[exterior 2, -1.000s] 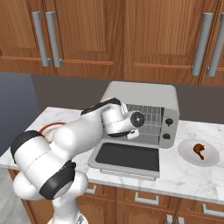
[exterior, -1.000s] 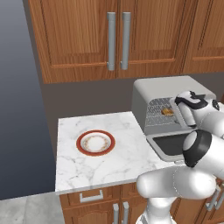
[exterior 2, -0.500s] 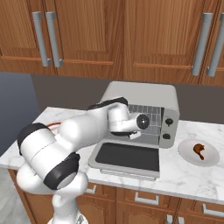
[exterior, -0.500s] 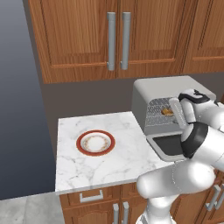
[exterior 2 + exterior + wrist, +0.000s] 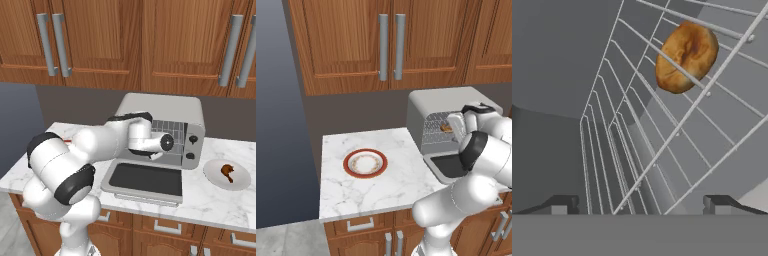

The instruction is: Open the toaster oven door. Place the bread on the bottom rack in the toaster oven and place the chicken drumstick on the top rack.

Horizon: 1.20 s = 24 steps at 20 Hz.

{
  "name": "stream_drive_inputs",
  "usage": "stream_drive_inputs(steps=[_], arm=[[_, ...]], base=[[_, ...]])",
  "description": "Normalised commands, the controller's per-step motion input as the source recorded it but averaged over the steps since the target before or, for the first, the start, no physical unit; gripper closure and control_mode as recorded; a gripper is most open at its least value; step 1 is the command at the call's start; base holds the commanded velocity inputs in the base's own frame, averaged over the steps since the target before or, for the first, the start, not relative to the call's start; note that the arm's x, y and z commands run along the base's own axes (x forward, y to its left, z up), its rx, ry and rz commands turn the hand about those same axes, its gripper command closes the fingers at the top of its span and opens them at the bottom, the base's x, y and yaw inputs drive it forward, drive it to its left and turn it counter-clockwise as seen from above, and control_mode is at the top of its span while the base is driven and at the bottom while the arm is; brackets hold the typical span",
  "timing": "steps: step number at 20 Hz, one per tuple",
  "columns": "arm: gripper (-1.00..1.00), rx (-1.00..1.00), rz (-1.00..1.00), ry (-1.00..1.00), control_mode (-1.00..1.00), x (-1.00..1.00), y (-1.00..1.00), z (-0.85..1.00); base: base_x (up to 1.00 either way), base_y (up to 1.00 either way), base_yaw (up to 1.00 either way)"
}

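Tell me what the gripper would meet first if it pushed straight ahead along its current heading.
Probably the wire bars of the top rack. The open gripper points into the toaster oven; the bread sits farther along the bottom rack, off-centre, though depth is unclear.

My arm (image 5: 75,150) — glossy white rounded shells, fat tubular links, dark charcoal bands at joints. Wrist end carries black round disc with pale centre. My finger tips (image 5: 562,204) — small, dark grey, blocky, lighter flat faces.
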Motion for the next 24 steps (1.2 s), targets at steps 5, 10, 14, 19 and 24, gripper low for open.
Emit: stream_drive_inputs(steps=[5,10,14,19,24], arm=[[-1.00,0.00,0.09,0.00,-1.00,0.09,0.10,-0.27],[-1.00,0.00,0.03,0.00,-1.00,0.54,0.05,0.00],[-1.00,0.00,0.02,0.00,-1.00,0.42,0.04,-0.02],[-1.00,0.00,0.01,0.00,-1.00,0.24,0.01,-0.20],[1.00,0.00,0.04,0.00,-1.00,-0.03,0.00,-0.17]], base=[[0.00,0.00,0.00],[0.00,0.00,0.00],[0.00,0.00,0.00],[0.00,0.00,0.00],[0.00,0.00,0.00]])
